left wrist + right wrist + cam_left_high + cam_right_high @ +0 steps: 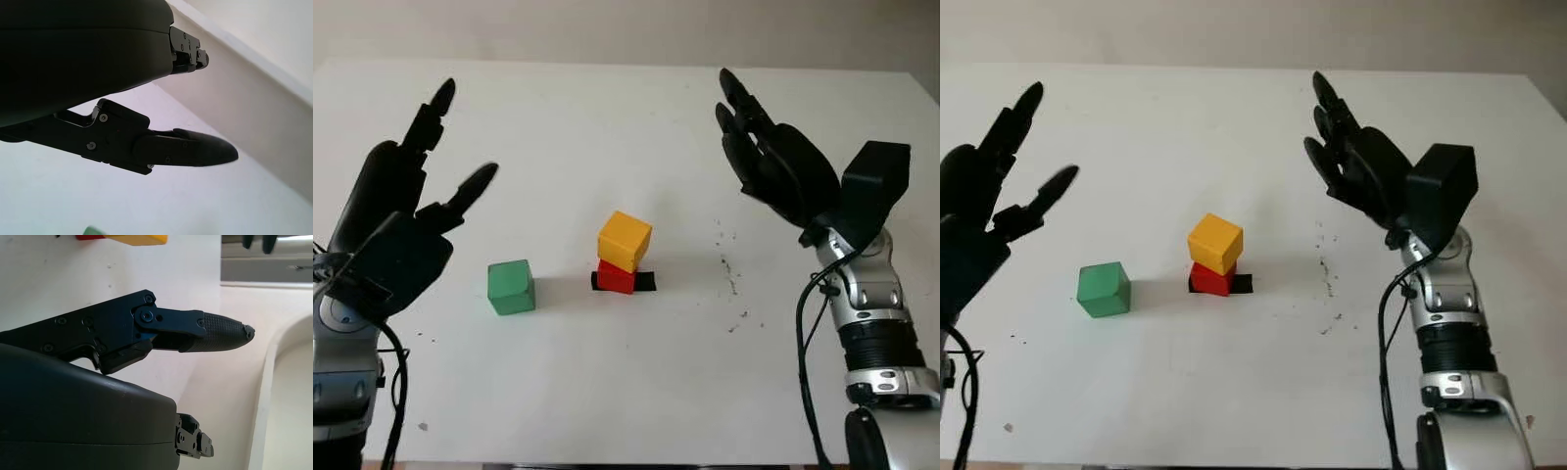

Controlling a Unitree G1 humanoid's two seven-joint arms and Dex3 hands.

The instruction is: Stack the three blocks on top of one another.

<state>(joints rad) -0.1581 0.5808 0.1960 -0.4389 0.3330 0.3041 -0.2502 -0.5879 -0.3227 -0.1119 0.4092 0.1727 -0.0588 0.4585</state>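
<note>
Your left hand (396, 211) and right hand (773, 162) hung open; the yellow block (625, 240) half hid the red block (617, 277), the green block (511, 287) to their left.

Yellow block (625, 240) atop red block (616, 277), green block (511, 287) apart

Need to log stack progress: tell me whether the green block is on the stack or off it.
Off. The green block sits alone on the table, left of the yellow block atop the red block.

white table (636, 392), small black patch (646, 282), dark specks (732, 279), pale wall (607, 29)
</note>
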